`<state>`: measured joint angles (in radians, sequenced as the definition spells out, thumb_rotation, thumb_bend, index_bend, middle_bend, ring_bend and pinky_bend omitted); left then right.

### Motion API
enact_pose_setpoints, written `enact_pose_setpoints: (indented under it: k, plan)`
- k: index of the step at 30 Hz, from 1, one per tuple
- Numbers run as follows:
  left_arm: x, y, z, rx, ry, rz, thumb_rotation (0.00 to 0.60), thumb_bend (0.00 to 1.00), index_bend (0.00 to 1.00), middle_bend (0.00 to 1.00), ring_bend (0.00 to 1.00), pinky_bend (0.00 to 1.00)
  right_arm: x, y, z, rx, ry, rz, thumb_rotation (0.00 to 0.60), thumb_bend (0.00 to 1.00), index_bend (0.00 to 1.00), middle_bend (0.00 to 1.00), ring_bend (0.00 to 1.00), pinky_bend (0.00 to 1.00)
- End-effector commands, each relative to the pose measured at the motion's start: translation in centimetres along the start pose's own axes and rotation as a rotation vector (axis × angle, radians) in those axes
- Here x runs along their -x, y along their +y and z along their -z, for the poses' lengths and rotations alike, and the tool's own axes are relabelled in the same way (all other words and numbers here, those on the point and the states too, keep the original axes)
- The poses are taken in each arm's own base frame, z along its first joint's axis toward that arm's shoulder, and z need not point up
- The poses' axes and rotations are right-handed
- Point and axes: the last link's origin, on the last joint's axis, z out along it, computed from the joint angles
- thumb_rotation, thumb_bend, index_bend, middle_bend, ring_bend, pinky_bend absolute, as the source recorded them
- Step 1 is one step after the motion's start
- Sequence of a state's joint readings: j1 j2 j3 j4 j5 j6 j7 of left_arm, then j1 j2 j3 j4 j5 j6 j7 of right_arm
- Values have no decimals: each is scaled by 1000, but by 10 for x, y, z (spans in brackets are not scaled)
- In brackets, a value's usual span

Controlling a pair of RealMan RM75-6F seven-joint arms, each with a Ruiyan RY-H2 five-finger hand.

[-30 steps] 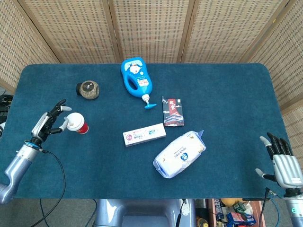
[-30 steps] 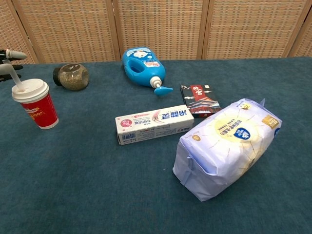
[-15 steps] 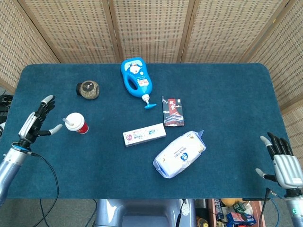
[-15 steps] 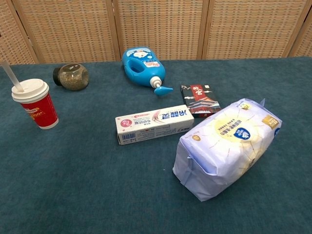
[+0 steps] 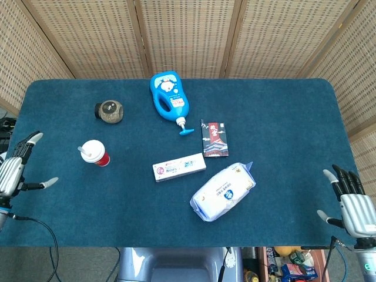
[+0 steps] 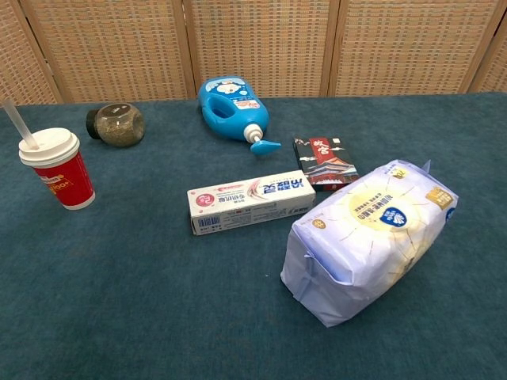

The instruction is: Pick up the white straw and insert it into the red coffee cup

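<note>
White straw (image 6: pixel 17 124) stays in red coffee cup (image 6: pixel 59 171); left hand (image 5: pixel 13 173) has withdrawn.

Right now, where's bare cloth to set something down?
Free: right of the black packet toward the table edge, and the front-left strip below the red coffee cup. Crowded: the middle, around the toothpaste box and wipes pack.

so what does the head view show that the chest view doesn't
Only the head view shows the two hands: the left hand over the table's left side and the right hand at the lower right, both with fingers spread and holding nothing. Only the chest view shows the red coffee cup from the side. Both show the white straw standing tilted in the cup's lid, the blue bottle, the toothpaste box and the wipes pack.
</note>
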<state>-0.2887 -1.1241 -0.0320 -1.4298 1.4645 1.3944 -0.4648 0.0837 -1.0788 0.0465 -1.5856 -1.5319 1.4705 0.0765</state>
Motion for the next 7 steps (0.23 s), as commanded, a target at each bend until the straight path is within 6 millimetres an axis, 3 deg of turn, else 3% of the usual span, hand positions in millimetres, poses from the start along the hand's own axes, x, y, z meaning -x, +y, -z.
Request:
enact_pose_setpoints:
  k: [1, 7]
  plan:
    - [-8, 16, 62, -126, 65, -236, 600, 163, 0, 0, 0, 0, -1, -2, 1, -7, 5, 2, 600, 0, 0, 0, 0, 0]
    - [3, 35, 74, -99, 19, -300, 600, 163, 0, 0, 0, 0, -3, -2, 3, -8, 27, 12, 600, 0, 0, 0, 0, 0]
